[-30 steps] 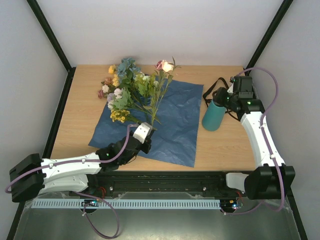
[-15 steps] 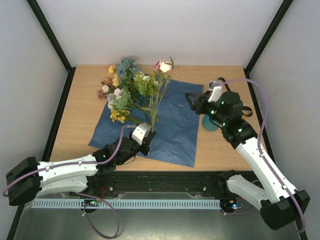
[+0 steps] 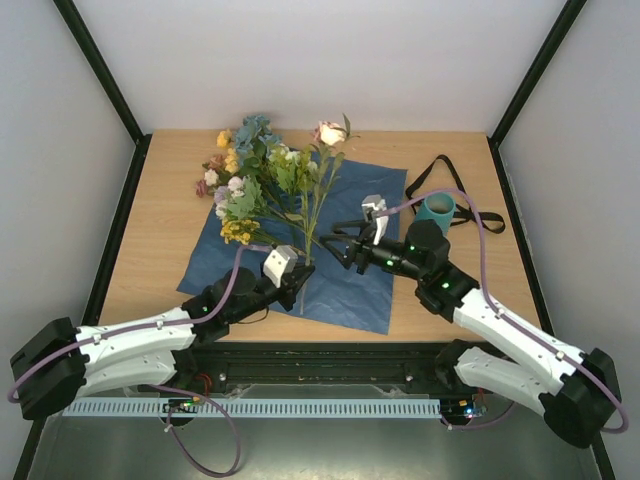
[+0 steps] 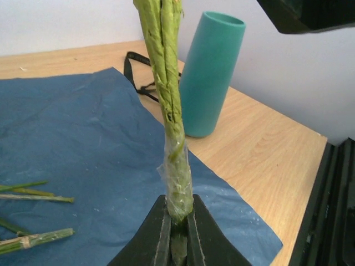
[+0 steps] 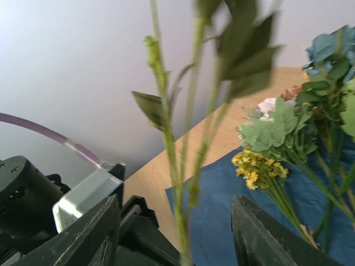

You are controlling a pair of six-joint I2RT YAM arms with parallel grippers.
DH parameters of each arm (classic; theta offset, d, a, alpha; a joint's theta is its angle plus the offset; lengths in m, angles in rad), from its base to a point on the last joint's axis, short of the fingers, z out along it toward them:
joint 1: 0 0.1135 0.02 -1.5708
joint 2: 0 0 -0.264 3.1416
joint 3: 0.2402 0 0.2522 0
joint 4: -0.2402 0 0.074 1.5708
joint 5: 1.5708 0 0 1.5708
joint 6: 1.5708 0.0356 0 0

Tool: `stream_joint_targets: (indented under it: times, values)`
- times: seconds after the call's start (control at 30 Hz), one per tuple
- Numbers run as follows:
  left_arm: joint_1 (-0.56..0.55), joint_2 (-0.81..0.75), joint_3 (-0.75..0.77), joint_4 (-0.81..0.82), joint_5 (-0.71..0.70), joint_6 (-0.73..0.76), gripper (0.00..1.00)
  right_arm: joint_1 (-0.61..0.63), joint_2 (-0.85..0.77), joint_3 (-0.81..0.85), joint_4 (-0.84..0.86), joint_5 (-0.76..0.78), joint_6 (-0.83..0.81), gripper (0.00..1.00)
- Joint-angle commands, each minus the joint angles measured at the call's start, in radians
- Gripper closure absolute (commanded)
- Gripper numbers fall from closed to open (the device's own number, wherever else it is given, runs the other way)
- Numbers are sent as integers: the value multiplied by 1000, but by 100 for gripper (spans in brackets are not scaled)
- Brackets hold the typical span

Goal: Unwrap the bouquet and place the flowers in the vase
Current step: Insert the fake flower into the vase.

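Stems stand upright from our left gripper, whose jaws are pinched tight on their film-wrapped base. Our right gripper has its fingers parted just short of the same stems higher up, not touching them as far as we can tell through the blur. We judge the stems light, wiry and springy, top-heavy with leaves, and slippery where the film covers them. The bare ridged part just above the wrap looks the better hold. Other flowers lie on the paper. The vase stands upright off the paper to the right, apart from both grippers.
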Motion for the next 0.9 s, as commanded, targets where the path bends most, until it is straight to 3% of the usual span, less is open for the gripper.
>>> stream_joint_targets:
  times: [0.0, 0.2, 0.77, 0.83, 0.87]
  values:
    - [3, 36, 9, 46, 72, 3, 98, 57, 68, -2, 142, 1, -13, 45]
    - [3, 30, 8, 42, 70, 7, 98, 87, 163, 61, 104, 40, 3, 48]
    - [3, 56, 22, 33, 87, 12, 98, 87, 150, -1, 220, 25, 39, 98]
    - [4, 50, 20, 25, 69, 12, 91, 87, 144, -10, 244, 25, 39, 99]
    - [3, 47, 20, 22, 54, 9, 82, 87, 140, -7, 246, 26, 30, 99]
